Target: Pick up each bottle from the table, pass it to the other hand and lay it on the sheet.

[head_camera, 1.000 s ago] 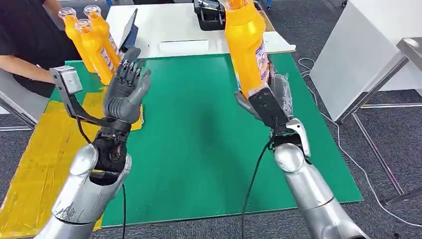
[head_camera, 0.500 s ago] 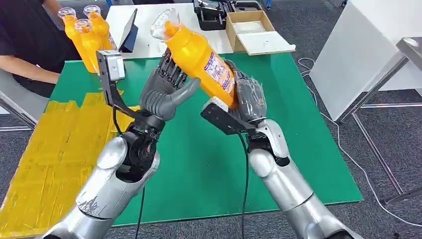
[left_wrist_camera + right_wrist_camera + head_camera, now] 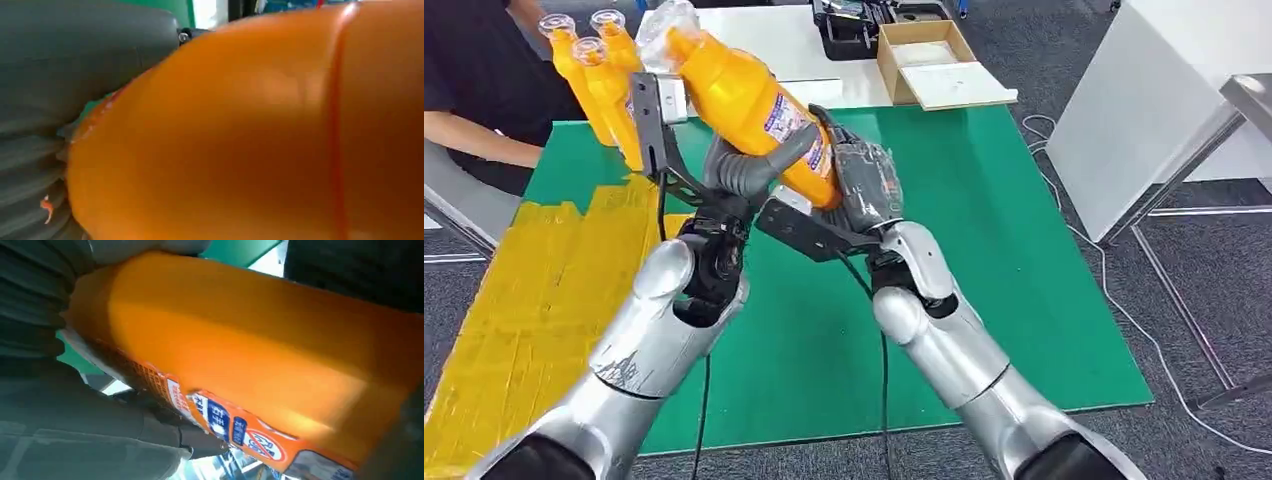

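An orange bottle (image 3: 734, 95) with a clear cap is tilted in the air above the green mat (image 3: 984, 230), cap toward the back left. My right hand (image 3: 869, 185) grips its base end. My left hand (image 3: 749, 170) rests open against its middle, thumb lying across the label. Up close, the bottle (image 3: 250, 140) presses against my left hand (image 3: 60, 75) in the left wrist view. In the right wrist view the labelled bottle (image 3: 250, 355) sits in my right hand (image 3: 35, 290). The yellow sheet (image 3: 524, 290) lies on the table's left side.
Three more orange bottles (image 3: 604, 90) stand at the back left corner beside a seated person in black (image 3: 474, 80). A white table behind holds a cardboard box (image 3: 924, 60) and a black case (image 3: 844, 25). A white cabinet (image 3: 1164, 100) stands to the right.
My right hand swung the upright bottle down and leftward. My left hand moved, still open, from beside the sheet to meet it, and its thumb came over the bottle's middle.
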{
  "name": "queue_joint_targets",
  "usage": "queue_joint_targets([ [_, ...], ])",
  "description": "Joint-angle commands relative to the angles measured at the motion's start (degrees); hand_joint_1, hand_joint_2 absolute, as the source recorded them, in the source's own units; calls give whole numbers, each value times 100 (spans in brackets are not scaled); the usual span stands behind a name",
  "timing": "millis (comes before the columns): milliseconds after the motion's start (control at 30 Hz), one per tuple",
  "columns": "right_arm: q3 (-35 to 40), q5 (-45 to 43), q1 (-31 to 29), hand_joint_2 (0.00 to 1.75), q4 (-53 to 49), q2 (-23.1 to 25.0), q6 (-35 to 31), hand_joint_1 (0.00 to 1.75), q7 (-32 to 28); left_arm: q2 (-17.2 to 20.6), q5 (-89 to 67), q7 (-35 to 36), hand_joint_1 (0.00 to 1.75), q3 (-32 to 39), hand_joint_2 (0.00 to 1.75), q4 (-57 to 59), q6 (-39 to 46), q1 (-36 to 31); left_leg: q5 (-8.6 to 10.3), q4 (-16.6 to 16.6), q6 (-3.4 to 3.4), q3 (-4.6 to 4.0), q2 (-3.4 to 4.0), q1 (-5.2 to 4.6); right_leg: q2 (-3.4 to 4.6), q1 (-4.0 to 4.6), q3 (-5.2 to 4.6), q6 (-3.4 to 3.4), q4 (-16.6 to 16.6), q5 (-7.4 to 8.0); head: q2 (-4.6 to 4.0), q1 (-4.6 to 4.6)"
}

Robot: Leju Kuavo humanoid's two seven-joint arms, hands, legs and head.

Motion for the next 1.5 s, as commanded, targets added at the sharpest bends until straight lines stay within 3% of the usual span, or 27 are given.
queue_joint_targets([
  [33,1185,-193,-138,175,366,237,340,175,-34,-83,-145,-30,0,-58,175,935,124,-721,-17,4,-29,34,10,5,-1,4,38,-9,-2,-14,0,-2],
  [167,1340,-316,-143,175,364,165,326,175,-21,-76,-128,-99,7,11,175,890,154,-683,-10,2,-20,16,14,6,4,8,27,-7,-4,-6,0,-2],
  [200,1376,-366,-155,175,382,146,309,175,-10,-76,-125,-141,171,25,175,861,166,-662,-15,2,-26,26,15,5,3,7,41,-9,-3,-12,0,-2],
  [1400,1303,-735,-87,175,516,-21,336,175,41,-50,-47,-277,175,37,175,630,161,-651,-13,1,-25,30,2,6,-8,7,45,-9,-8,-14,0,-2],
  [1433,1315,-680,-101,175,520,-38,370,47,125,-34,-42,-282,175,41,175,604,160,-634,-7,0,-18,14,0,6,-8,7,29,-6,-7,-7,0,-2],
  [1467,1314,-635,-118,175,544,-25,462,0,272,-29,-42,-289,175,48,175,599,154,-640,-10,1,-22,21,2,6,-7,7,36,-7,-7,-11,0,-4],
  [1500,1354,-480,-141,175,496,-54,487,0,353,-25,-41,-286,175,57,175,592,162,-642,-9,1,-21,19,2,6,-6,7,33,-7,-6,-9,0,-2],
])
